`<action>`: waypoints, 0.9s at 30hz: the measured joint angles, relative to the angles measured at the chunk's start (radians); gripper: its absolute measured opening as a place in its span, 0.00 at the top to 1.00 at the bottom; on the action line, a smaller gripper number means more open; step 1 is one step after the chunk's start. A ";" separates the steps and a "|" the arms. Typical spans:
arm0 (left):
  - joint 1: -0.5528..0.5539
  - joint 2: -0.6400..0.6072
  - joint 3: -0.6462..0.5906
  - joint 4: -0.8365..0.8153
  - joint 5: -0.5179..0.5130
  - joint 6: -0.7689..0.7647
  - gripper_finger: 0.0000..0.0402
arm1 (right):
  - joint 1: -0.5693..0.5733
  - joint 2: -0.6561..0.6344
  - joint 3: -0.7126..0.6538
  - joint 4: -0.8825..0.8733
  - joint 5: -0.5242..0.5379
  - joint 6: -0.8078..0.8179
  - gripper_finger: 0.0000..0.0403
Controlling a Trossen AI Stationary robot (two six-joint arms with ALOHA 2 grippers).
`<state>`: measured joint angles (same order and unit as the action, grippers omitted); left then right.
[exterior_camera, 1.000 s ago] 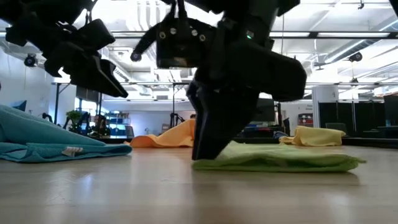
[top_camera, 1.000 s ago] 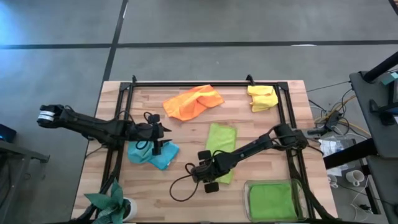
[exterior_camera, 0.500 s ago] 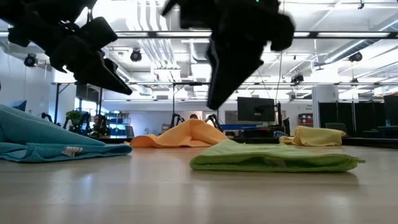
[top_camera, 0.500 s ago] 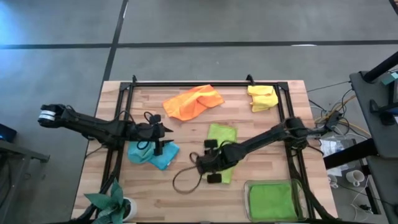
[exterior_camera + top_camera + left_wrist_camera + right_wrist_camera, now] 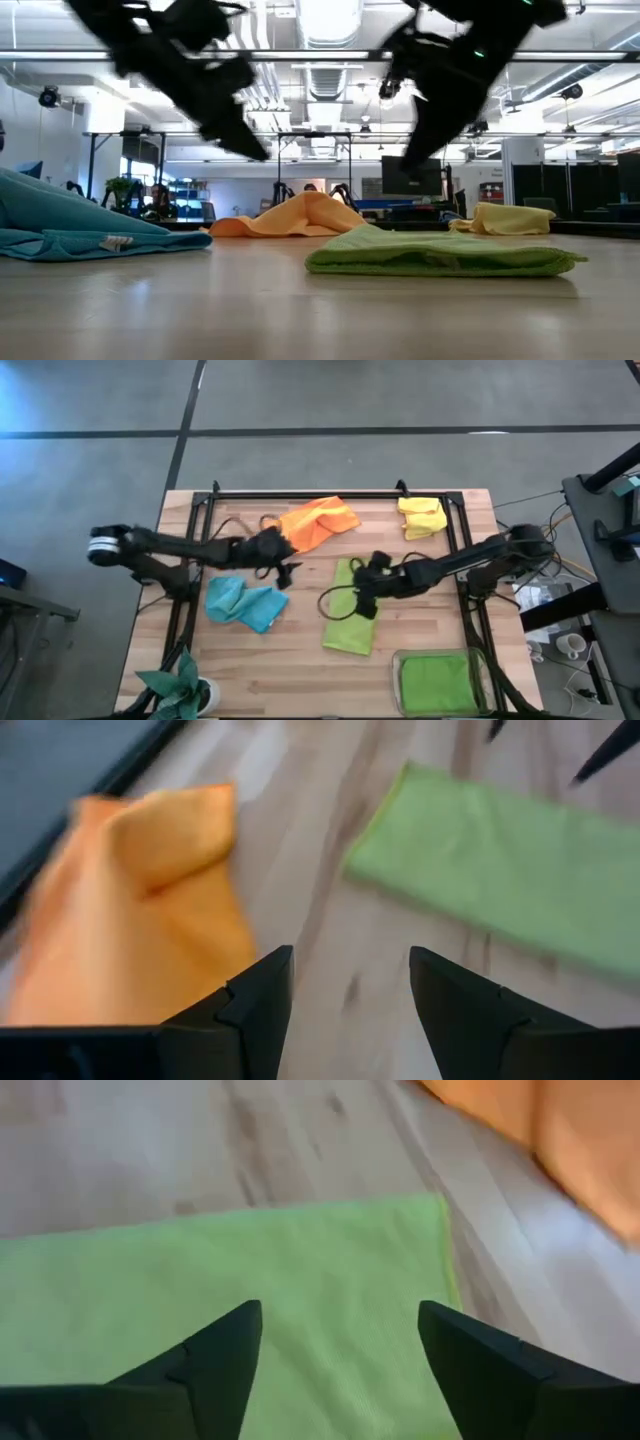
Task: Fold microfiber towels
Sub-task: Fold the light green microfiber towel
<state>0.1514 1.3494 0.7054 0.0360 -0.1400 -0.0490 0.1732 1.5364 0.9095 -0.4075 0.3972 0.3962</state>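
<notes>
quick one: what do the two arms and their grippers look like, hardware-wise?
Both arms are dark, slim and jointed. The left arm has a pale grey-white cylindrical section at its outer end. The right arm is black throughout, with a loose black cable looping from its wrist. The left gripper and right gripper each have two plain, matte black, wedge-shaped fingers.

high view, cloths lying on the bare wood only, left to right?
Crumpled light blue microfiber towel → rumpled orange microfiber towel → folded yellow-green microfiber towel → bunched yellow microfiber towel. The right hand hangs open over the yellow-green one.
</notes>
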 joint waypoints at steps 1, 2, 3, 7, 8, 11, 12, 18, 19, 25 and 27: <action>0.022 0.045 0.044 -0.012 0.056 0.002 0.54 | -0.015 -0.025 -0.039 0.023 -0.001 0.020 0.33; 0.042 0.097 0.092 -0.027 0.102 0.005 0.54 | -0.031 -0.041 -0.074 0.042 -0.002 0.035 0.32; 0.056 0.153 0.144 -0.024 0.141 0.014 0.54 | -0.045 -0.055 -0.109 0.058 -0.001 0.039 0.32; 0.077 0.345 0.317 -0.017 0.184 0.145 0.54 | -0.073 -0.074 -0.194 0.144 -0.003 0.009 0.33; 0.076 0.383 0.355 -0.016 0.186 0.188 0.54 | -0.073 -0.078 -0.206 0.160 -0.004 -0.002 0.33; 0.074 0.482 0.455 -0.021 0.188 0.256 0.54 | -0.068 -0.083 -0.227 0.171 -0.011 -0.044 0.34; 0.074 0.508 0.483 -0.024 0.188 0.261 0.54 | -0.061 -0.088 -0.230 0.162 -0.020 -0.079 0.34; 0.104 0.563 0.586 -0.119 0.190 0.230 0.54 | -0.021 -0.227 -0.232 0.171 -0.035 -0.158 0.32; 0.112 0.563 0.591 -0.113 0.190 0.224 0.54 | -0.030 -0.260 -0.240 0.166 -0.033 -0.151 0.32; 0.163 0.558 0.582 -0.136 0.207 0.190 0.54 | -0.150 -0.381 -0.295 0.146 -0.053 -0.167 0.31; 0.177 0.576 0.582 -0.135 0.275 0.162 0.54 | -0.196 -0.386 -0.308 0.142 -0.094 -0.183 0.31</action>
<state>0.3283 1.9254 1.2869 -0.0993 0.1350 0.1125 -0.0228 1.1508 0.6012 -0.2658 0.3036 0.2133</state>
